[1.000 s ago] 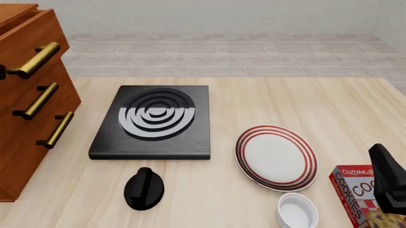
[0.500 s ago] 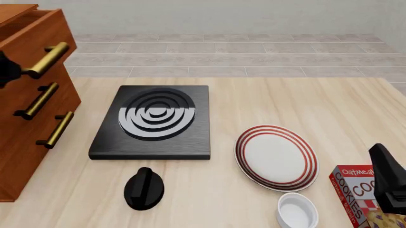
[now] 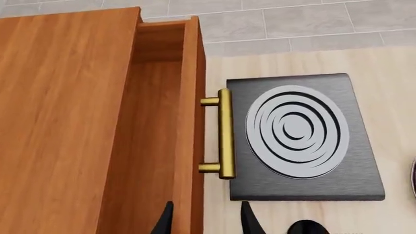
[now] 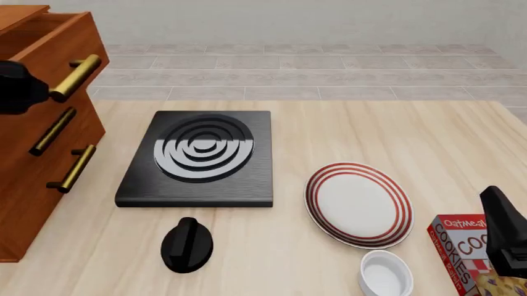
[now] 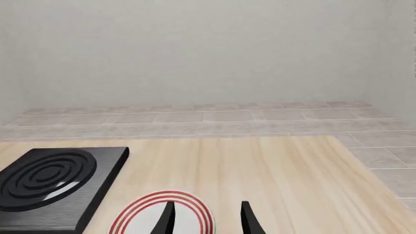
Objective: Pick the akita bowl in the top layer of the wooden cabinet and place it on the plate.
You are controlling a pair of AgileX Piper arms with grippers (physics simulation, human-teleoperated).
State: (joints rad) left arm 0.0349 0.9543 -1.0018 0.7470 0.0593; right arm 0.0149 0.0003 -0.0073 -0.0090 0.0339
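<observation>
Wooden cabinet (image 4: 33, 154) at the tabletop's (image 4: 329, 129) left edge, its top layer (image 3: 185, 122) pulled partly out — no akita bowl is visible in the exposed part of the drawer. Black stove (image 4: 200, 155) beside the cabinet; red-ringed plate (image 4: 359, 204) to its right, bare. Left hand (image 3: 204, 222), fingers spread, hangs above the drawer front near the brass handle (image 3: 224, 132). Right hand (image 5: 205, 218) — fingers parted, empty — to the right of the plate.

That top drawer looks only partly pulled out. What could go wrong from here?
The top drawer shows only a narrow opening, and no bowl is visible inside, so reaching in may be cramped. The left hand straddles the drawer front and might catch it. The small white bowl beside the plate could be bumped later.
</observation>
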